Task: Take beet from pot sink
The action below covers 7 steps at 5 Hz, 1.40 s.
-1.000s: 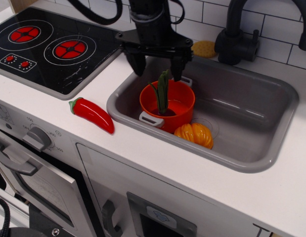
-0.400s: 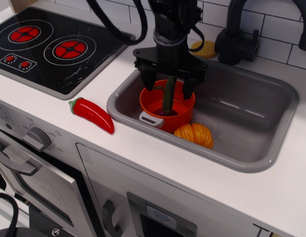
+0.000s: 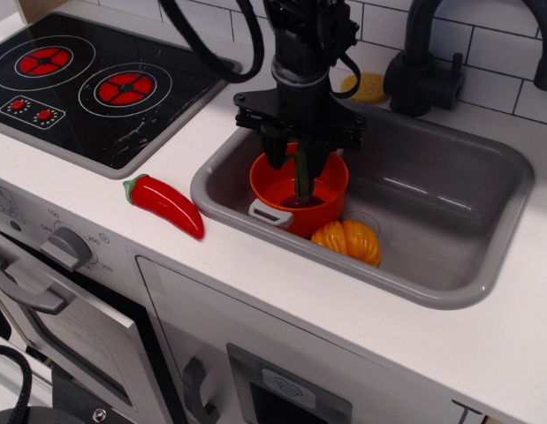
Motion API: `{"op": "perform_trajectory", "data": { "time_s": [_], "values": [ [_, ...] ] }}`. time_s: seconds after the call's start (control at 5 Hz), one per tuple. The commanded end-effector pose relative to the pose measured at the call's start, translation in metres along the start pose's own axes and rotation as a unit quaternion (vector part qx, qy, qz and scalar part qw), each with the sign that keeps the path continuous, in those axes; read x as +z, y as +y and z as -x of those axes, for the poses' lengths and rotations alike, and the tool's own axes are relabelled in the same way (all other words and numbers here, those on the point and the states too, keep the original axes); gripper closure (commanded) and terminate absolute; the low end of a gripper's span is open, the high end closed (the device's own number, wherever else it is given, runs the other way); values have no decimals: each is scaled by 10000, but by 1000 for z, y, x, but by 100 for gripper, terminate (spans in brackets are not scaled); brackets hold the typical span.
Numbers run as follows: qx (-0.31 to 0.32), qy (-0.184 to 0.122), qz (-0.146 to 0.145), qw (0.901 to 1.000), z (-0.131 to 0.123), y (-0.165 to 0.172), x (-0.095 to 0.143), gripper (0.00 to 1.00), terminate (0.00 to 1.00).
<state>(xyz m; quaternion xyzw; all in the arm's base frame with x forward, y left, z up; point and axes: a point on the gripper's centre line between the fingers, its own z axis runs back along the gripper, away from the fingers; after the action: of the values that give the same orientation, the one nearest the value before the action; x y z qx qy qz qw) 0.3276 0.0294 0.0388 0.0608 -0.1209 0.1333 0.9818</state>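
The orange-red pot (image 3: 322, 196) stands at the left end of the grey sink (image 3: 450, 190). The beet (image 3: 302, 182) stands upright inside the pot. Its green stalks rise above the rim and only a sliver of its dark magenta body shows at the pot's bottom. My gripper (image 3: 297, 162) reaches down at a slight tilt over the pot. Its black fingers (image 3: 275, 152) are about half open on either side of the stalks, their tips below the pot's rim. The beet still rests in the pot.
An orange ribbed pumpkin (image 3: 348, 240) lies in the sink against the pot's front right. A red chili pepper (image 3: 164, 204) lies on the white counter to the left. The black stove (image 3: 87, 84) is at the far left, and the black faucet (image 3: 423, 71) and a yellow sponge (image 3: 368, 87) are behind the sink.
The gripper dropped around the stalks. Its jaws went from wide open to about half open around the stalks. The pot and beet stayed put.
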Motion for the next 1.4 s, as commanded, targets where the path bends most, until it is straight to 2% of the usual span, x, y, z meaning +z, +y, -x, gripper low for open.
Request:
{"op": "perform_trajectory", "data": {
  "time_s": [0.0,0.4,0.6,0.8,1.0,1.2],
  "values": [
    [208,-360,-170,9990,-15,7,15,100,0],
    [838,-389,-111,9957,-25,17,45,100,0],
    [1217,-649,-50,9904,-29,19,66,100,0],
    [1301,-501,181,9901,-29,16,84,100,0],
    [1217,-449,438,9906,-16,3,97,100,0],
    [918,-405,634,9929,0,-21,93,100,0]
  ]
}}
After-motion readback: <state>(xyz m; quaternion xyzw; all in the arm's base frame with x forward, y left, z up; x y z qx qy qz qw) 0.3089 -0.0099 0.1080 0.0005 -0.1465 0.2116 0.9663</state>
